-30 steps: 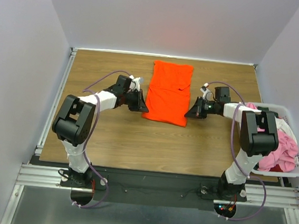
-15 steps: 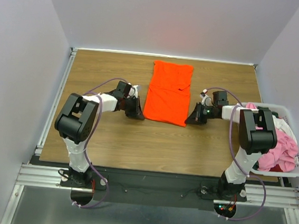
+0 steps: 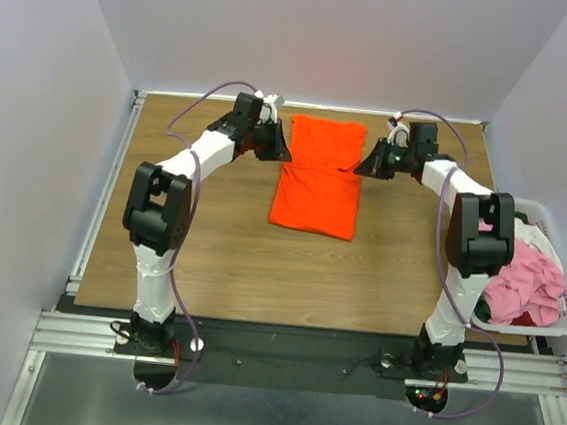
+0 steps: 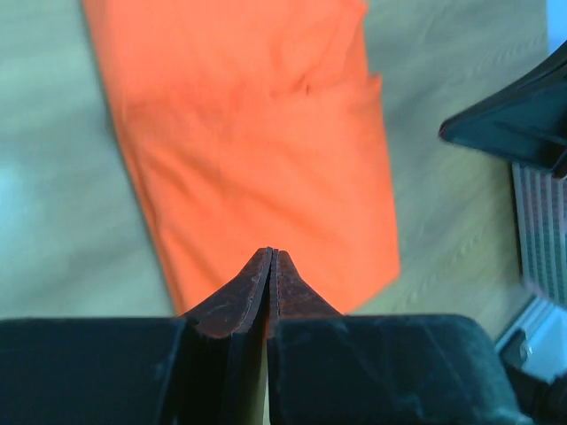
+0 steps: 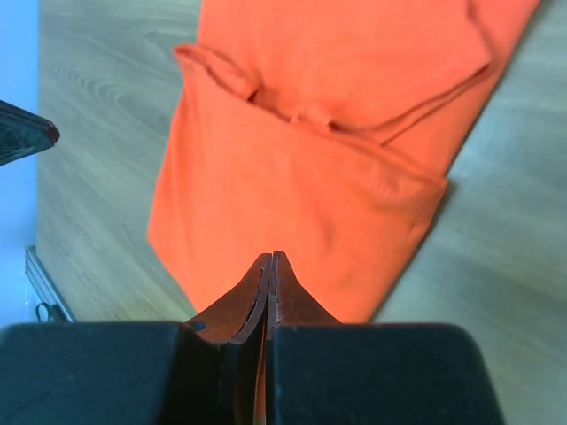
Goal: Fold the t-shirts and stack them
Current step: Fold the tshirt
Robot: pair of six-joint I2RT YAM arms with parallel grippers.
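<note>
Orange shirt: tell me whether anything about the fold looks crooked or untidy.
The orange shirt lies in a long folded strip on the table, slightly slanted. On its right edge a tucked layer ends midway, leaving a small step and a raised crease. Otherwise nothing stands out.

No text, label, brand or number can be read anywhere.

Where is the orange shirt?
In the top view, the orange shirt lies flat on the table, between the left hand and right hand, left of the bin.
</note>
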